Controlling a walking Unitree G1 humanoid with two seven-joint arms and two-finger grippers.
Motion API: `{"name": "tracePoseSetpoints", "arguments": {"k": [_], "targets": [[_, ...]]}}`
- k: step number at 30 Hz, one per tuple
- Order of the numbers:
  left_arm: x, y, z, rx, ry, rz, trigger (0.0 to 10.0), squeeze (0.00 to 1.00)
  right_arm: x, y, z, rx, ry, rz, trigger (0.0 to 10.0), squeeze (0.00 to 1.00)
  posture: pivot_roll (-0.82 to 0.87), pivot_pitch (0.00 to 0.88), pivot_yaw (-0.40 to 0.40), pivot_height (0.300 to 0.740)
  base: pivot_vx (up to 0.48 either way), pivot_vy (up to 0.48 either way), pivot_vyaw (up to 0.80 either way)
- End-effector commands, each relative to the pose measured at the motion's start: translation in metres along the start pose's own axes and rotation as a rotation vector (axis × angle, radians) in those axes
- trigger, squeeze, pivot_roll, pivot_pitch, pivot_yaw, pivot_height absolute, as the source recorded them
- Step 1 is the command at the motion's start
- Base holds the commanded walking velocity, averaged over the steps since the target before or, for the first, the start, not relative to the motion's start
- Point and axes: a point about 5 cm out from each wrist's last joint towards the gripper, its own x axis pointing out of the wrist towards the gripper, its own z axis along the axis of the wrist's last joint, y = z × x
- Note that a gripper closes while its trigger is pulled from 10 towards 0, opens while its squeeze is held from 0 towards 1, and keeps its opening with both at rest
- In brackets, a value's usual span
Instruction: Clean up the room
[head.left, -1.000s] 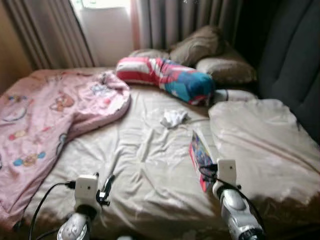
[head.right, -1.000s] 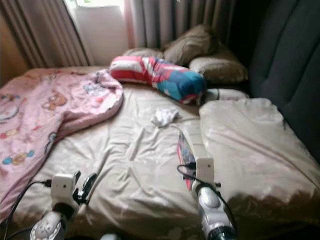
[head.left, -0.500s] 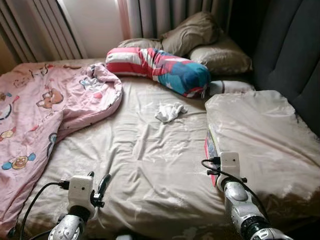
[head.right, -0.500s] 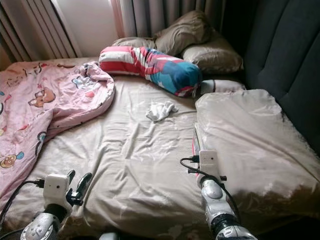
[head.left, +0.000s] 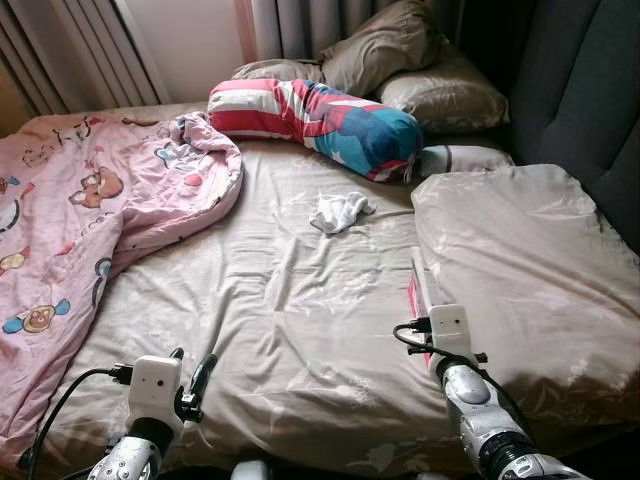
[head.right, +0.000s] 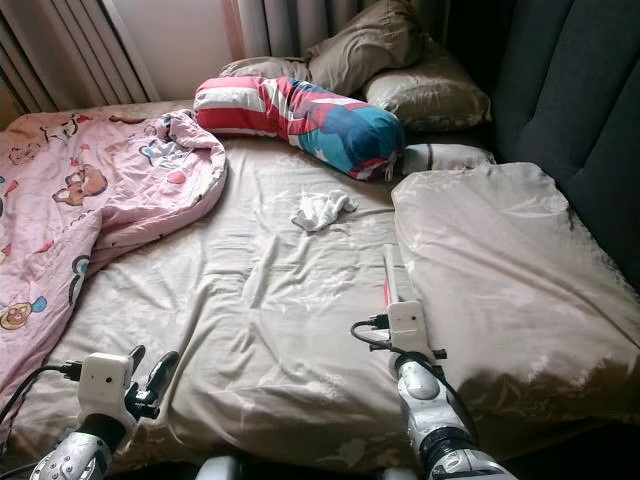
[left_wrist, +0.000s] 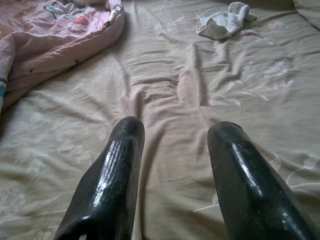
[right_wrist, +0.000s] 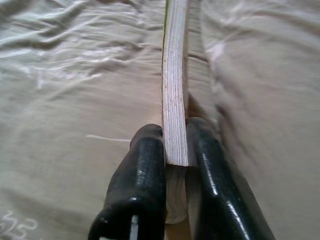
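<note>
My right gripper (right_wrist: 174, 150) is shut on a thin book (right_wrist: 175, 90) with a colourful cover, held on edge above the beige bed sheet (head.left: 300, 300) beside a beige pillow (head.left: 520, 250). In the head views the book (head.left: 418, 285) stands up just past the right wrist. My left gripper (left_wrist: 175, 165) is open over the sheet near the bed's front edge, with nothing between its fingers. A crumpled white cloth (head.left: 340, 211) lies mid-bed, and it is the same white cloth (left_wrist: 222, 21) that lies far ahead of the left fingers.
A pink cartoon blanket (head.left: 90, 220) is heaped on the bed's left side. A red, white and blue bolster (head.left: 320, 125) and brown pillows (head.left: 420, 70) lie at the head. A dark padded headboard (head.left: 580, 90) runs along the right. Curtains (head.left: 80, 50) hang behind.
The camera has shifted and sharpened, with the bed now seen from slightly higher. The book in my right gripper has turned from showing its cover to standing edge-on. The left gripper stays open.
</note>
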Motion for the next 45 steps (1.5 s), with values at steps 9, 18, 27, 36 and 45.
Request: {"name": "tracePoseSetpoints", "arguments": {"k": [9, 18, 27, 36, 45], "targets": [[0.0, 0.0, 0.0, 0.023, 0.023, -0.015, 10.0, 0.0, -0.003, 0.01, -0.011, 0.003, 0.035, 0.053, 10.0, 1.0, 0.12, 0.203, 0.078, 0.625, 0.0, 0.0, 0.0], [0.007, 0.001, 0.002, 0.027, 0.015, -0.005, 10.0, 0.0, -0.002, 0.014, -0.004, 0.135, 0.014, 0.068, 10.0, 0.0, 0.11, 0.183, 0.071, 0.625, 0.0, 0.0, 0.0], [0.012, 0.001, 0.003, 0.03, 0.01, 0.004, 10.0, 0.0, 0.0, 0.022, 0.003, 0.387, 0.021, 0.102, 10.0, 0.0, 0.1, 0.173, 0.068, 0.625, 0.0, 0.0, 0.0], [0.015, 0.003, 0.003, 0.043, 0.011, 0.02, 10.0, 0.0, 0.003, 0.044, 0.026, 0.583, -0.021, 0.288, 10.0, 0.0, 0.1, 0.167, 0.065, 0.625, 0.0, 0.0, 0.0], [0.018, 0.0, 0.0, 0.034, 0.006, 0.033, 10.0, 0.0, 0.0, 0.051, 0.036, 0.576, -0.116, 0.376, 10.0, 0.0, 0.09, 0.142, 0.045, 0.625, 0.0, 0.0, 0.0]]}}
